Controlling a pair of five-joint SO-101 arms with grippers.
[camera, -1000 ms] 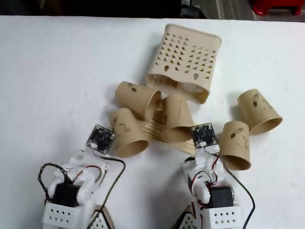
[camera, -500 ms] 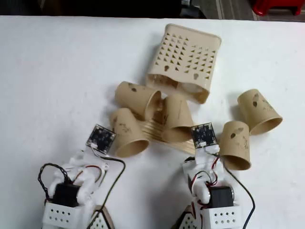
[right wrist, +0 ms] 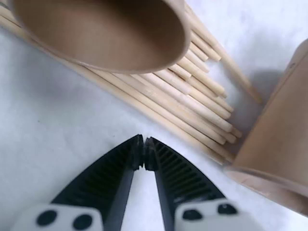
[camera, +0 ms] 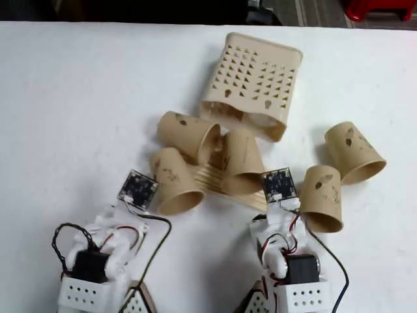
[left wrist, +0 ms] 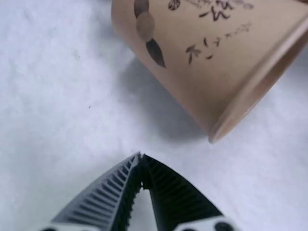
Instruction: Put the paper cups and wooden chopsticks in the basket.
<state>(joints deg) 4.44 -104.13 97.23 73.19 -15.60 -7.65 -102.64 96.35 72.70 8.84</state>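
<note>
High view has the basket [camera: 255, 75] lying on its side on the white bench [camera: 78, 98], its mouth facing five cups [camera: 189, 135] that lie tipped over close by; nothing is inside it yet. The chopsticks [camera: 210, 177] lie as a loose bundle among three of the cups, and the middle cup [camera: 242, 162] rests across them. The left arm [camera: 98, 251] sits at the near edge, its jaws clenched on nothing just short of the nearest cup [left wrist: 211, 57]. The right arm [camera: 287, 254] also has its jaws pressed together and empty, tips close to the chopsticks [right wrist: 192, 101] and below the middle cup [right wrist: 96, 33]. The likely trouble is rolling: a cup on its side will probably spin away if a jaw nudges its wall instead of straddling the rim. Pulling at the bundle while a cup lies on it could scatter the sticks. The basket looks light, so pushing things into it may simply shove it back.
</note>
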